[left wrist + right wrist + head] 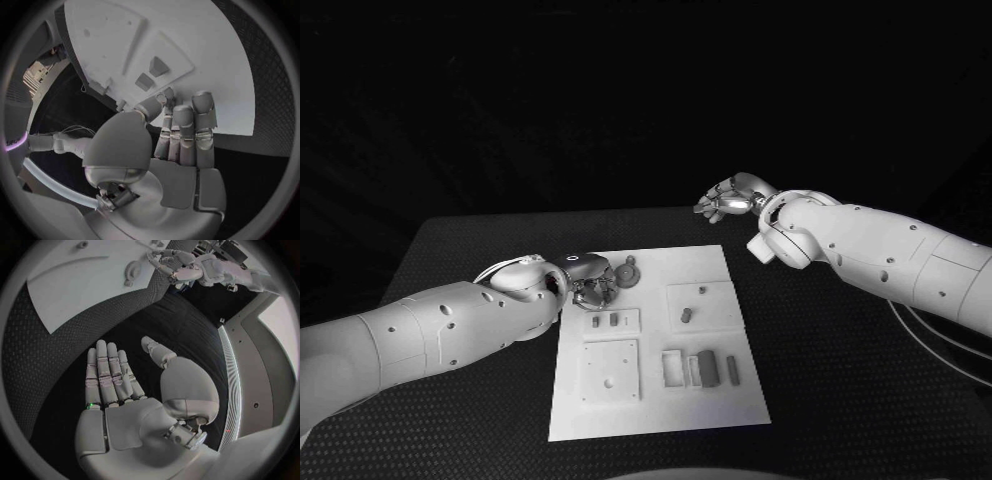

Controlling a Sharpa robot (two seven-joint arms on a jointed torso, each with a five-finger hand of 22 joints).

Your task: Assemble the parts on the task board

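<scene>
1. Two hands are in front of you. Your left hand (pixel 589 282) hangs over the far left part of the white board (pixel 718 400), by its left edge.
2. In the left wrist view, that hand (pixel 178 145) has its fingers (pixel 184 125) curled in and close together, with the thumb (pixel 153 104) bent in beside them. You can see nothing between them, and whether the fingertips touch the board cannot be told.
3. Two small grey parts (pixel 153 72) lie side by side in a shallow recess of the board just beyond those fingertips; in the head view they (pixel 604 321) sit near the hand.
4. Your right hand (pixel 728 198) is off the board, above the black table (pixel 473 240) past the board's far right corner.
5. From the right wrist, you see that hand (pixel 122 390) flat and open, fingers (pixel 109 370) straight, thumb (pixel 156 352) out to the side, holding nothing.
6. More parts stay on the board: a round piece (pixel 629 270) at the far edge, one (pixel 687 315) in the right recess, and dark bars (pixel 708 367) nearer you.
</scene>
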